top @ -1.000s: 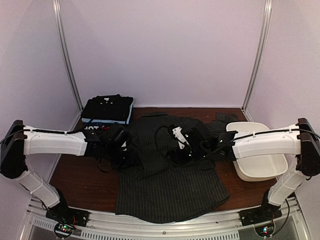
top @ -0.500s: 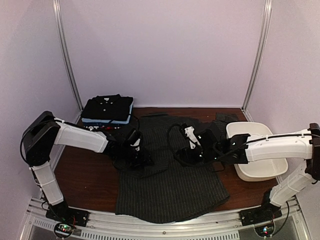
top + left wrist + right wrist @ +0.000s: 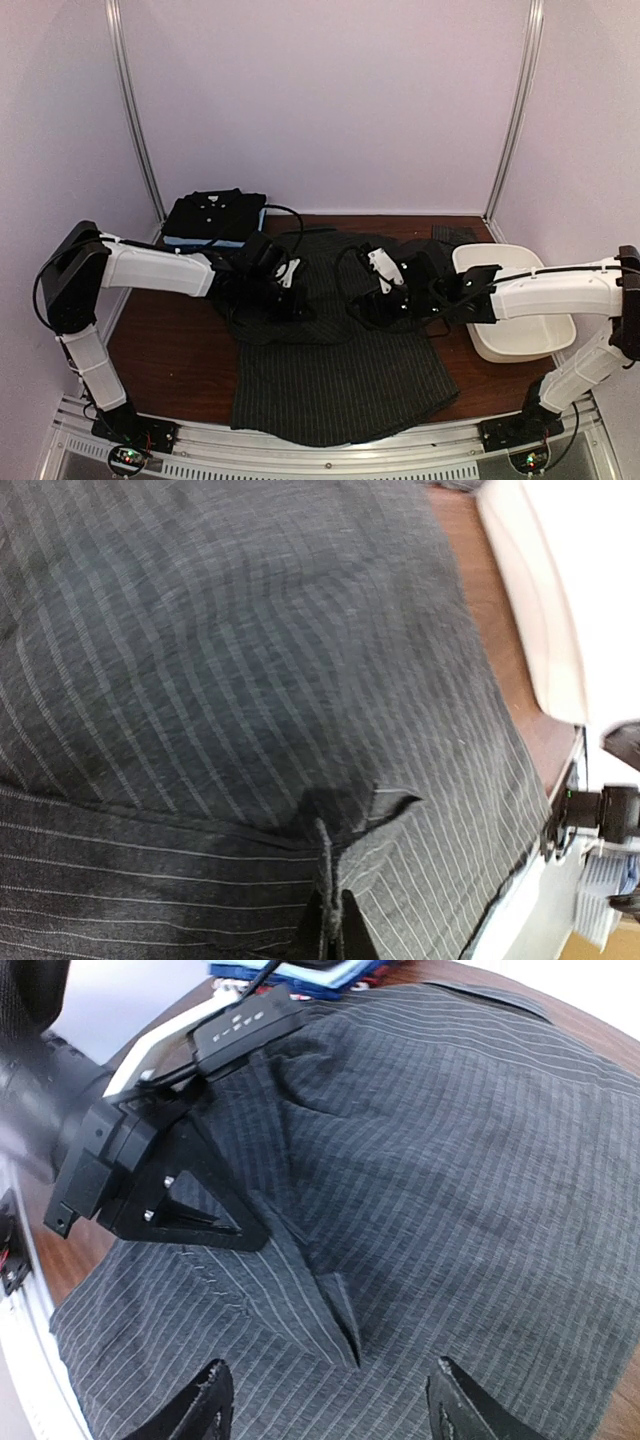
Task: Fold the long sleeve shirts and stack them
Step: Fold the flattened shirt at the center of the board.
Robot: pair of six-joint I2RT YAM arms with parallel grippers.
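Left end effector (image 3: 329, 932): pinched closed, apparently on a fold of the pinstriped shirt (image 3: 340, 375).
Right end effector (image 3: 327, 1410): wide, over pinstriped shirt.

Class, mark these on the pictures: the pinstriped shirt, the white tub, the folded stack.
pinstriped shirt (image 3: 340, 395): top view, lower body panel.
white tub (image 3: 522, 348): top view, near wall.
folded stack (image 3: 213, 214): top view, black top shirt.

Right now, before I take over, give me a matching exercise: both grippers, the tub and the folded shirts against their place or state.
1 left gripper
2 right gripper
3 white tub
4 folded shirts

a far left corner of the table
b open over the striped shirt
c shut on a fold of the striped shirt
d right side of the table

Pairs: 1-c, 2-b, 3-d, 4-a
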